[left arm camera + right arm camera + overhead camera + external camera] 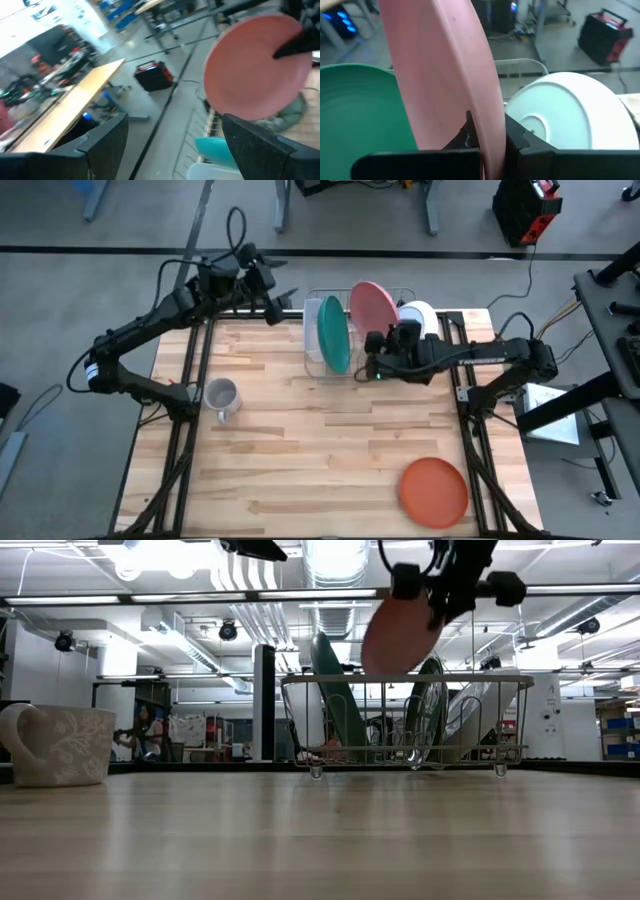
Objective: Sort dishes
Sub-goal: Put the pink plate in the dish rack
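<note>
Right tool point(487, 137) clamped on the lower rim of the pink plate point(372, 305), held edge-up above the rack point(312, 362) at the table's point(300, 460) 12 o'clock. Teal plate point(333, 335) stands in the rack just at the pink one's 9 o'clock; white bowl point(418, 315) at its 3 o'clock.

Left tool point(170, 135) spread wide, holding nothing, hanging off the rack's 10 o'clock corner.

Orange plate point(434, 490) lies flat at 5 o'clock, unsorted. Mug point(221, 397) at 9 o'clock.

Risks:
- Narrow rim grip: plate could pivot or slip.
- Lowering off-line may clip the teal plate or bowl.
- Missing a slot would let it topple.
</note>
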{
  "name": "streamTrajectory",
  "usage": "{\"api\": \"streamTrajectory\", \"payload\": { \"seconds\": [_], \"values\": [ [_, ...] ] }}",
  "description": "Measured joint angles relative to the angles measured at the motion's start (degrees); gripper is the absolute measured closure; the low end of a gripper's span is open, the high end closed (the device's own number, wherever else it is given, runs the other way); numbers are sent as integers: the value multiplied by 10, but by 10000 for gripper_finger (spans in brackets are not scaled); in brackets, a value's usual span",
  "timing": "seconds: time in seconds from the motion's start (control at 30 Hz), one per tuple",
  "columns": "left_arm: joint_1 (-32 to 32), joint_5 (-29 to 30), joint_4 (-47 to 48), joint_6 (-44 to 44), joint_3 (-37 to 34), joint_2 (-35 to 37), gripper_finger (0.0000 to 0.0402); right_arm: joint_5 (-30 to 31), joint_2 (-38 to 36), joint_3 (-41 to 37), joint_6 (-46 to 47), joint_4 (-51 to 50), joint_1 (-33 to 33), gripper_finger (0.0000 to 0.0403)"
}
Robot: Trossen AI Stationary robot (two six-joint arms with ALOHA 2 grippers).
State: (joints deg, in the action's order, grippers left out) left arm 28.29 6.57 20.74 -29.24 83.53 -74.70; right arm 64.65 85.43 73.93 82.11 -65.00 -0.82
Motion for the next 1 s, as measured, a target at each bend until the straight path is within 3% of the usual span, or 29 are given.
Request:
{"api": "streamTrajectory", "payload": {
  "seconds": [0.37,0.67,1.0],
  "values": [
    [0,4,2,13,3,-2,92,-46,51,7,-60,15,-67,394],
    [0,4,19,15,-11,-3,92,-18,121,43,-64,-33,-75,394],
    [0,4,33,18,-11,-3,92,-78,148,72,-69,-51,-77,394]
  ]
}}
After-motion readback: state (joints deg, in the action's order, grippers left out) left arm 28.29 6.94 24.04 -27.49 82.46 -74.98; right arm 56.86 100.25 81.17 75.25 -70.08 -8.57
